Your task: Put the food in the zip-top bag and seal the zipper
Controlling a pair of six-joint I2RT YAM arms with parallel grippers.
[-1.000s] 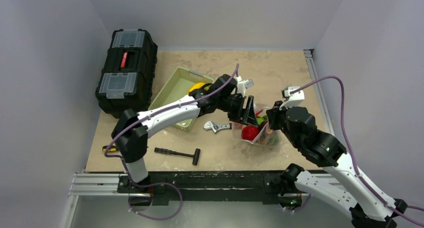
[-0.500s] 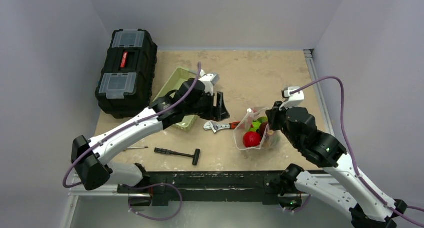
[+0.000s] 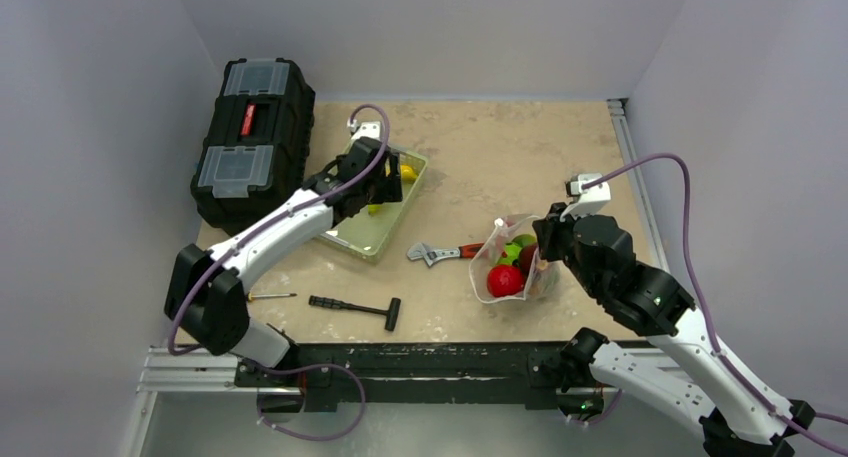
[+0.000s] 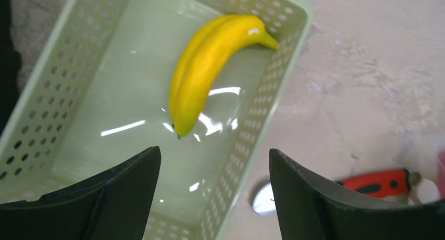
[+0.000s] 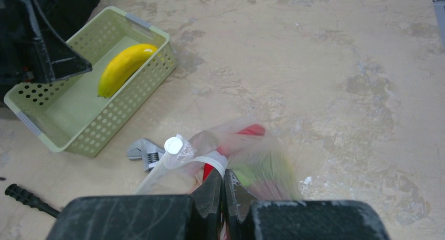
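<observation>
The clear zip-top bag [image 3: 512,267] lies at centre right and holds a red round fruit [image 3: 503,279] and green pieces [image 3: 515,247]. My right gripper [image 5: 222,183] is shut on the bag's mouth edge, by the zipper strip [image 5: 202,160] and its white tab [image 5: 173,145]. A yellow banana [image 4: 207,56] lies in the pale green basket [image 4: 273,93]; it also shows in the right wrist view [image 5: 123,66]. My left gripper [image 4: 215,161] is open and empty, hovering over the banana in the basket.
A black toolbox [image 3: 252,137] stands at the far left. An adjustable wrench with a red handle [image 3: 440,251] lies between basket and bag. A black hammer [image 3: 358,307] and a small screwdriver [image 3: 268,296] lie near the front edge.
My left arm has swung left, away from the bag, to above the basket, with its jaws open. The bag has settled lower, its mouth still pinched by my right gripper.
</observation>
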